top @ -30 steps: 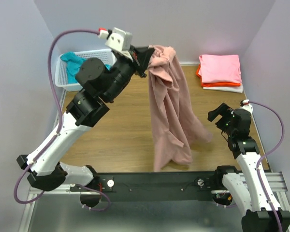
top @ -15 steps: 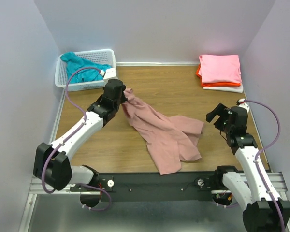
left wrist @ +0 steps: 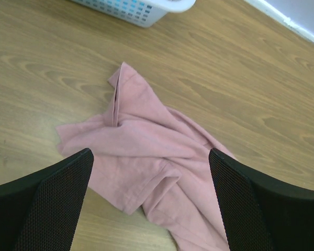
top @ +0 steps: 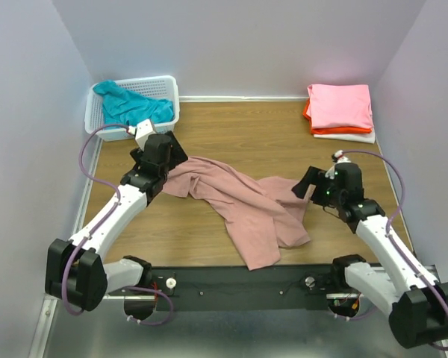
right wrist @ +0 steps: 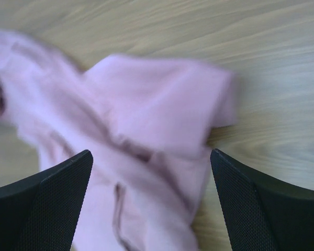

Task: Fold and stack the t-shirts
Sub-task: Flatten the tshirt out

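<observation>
Left gripper (left wrist: 150,172) and right gripper (right wrist: 150,172) gape over one dusty-pink t-shirt (top: 239,201).

Right wrist view: the dusty-pink t-shirt (right wrist: 157,104) is blurred and I cannot read its seams. It runs off the left and bottom edges. Both fingers of my right gripper (right wrist: 150,154) are cut off at the bottom.

Left wrist view: the shirt runs off the bottom edge. My left gripper (left wrist: 149,154) is cropped the same way. The white basket (left wrist: 141,8) shows only a corner.

Top view: the orange t-shirt (top: 307,112) and white t-shirt (top: 351,137) show only thin edges under the bright pink t-shirt (top: 340,104). The teal t-shirt (top: 131,108) is partly hidden inside the basket.
</observation>
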Robot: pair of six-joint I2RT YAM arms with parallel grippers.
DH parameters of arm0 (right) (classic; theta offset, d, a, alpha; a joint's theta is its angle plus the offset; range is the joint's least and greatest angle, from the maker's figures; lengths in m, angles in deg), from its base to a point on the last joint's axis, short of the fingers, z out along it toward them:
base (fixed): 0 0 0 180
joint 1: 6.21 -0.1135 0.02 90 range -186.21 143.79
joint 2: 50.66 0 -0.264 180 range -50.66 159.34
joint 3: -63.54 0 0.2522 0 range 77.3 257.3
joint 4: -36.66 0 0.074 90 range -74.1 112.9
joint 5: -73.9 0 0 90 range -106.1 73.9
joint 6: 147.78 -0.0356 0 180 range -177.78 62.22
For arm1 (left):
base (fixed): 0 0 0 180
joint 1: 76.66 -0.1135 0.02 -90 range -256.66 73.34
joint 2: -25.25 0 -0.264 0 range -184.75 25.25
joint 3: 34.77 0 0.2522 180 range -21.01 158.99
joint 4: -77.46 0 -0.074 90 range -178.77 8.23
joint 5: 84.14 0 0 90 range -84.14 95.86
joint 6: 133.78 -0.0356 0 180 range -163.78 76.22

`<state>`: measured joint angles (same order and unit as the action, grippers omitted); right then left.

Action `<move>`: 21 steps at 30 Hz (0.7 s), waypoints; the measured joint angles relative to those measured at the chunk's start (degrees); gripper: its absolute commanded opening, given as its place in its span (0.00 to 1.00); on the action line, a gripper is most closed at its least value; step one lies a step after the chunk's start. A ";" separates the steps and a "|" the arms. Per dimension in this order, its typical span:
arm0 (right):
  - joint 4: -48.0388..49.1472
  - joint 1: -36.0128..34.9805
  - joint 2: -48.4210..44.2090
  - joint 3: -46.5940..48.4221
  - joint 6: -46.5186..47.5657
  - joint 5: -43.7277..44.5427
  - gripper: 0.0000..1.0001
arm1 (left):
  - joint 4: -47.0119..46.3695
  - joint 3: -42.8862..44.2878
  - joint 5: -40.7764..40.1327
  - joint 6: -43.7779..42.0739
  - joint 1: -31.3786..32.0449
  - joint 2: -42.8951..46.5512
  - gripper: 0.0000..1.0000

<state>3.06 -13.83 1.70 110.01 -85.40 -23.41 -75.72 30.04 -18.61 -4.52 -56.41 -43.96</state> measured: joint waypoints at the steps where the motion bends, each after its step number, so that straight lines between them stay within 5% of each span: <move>1: 0.02 -2.25 -0.28 0.00 -0.02 -0.22 1.00 | -0.17 -1.07 0.35 0.28 0.00 0.55 0.98; 11: 0.76 -35.58 5.88 2.49 -7.45 3.96 1.00 | -0.39 -15.28 7.43 2.36 0.00 7.30 0.98; 21: -0.15 -36.72 12.90 0.15 -20.00 17.14 1.00 | -6.75 -19.04 15.39 2.01 5.25 2.23 0.89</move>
<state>2.91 -50.55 14.59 110.17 -105.39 -6.27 -82.47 11.00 -3.22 -2.50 -51.16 -41.73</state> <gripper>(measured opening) 0.998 0.931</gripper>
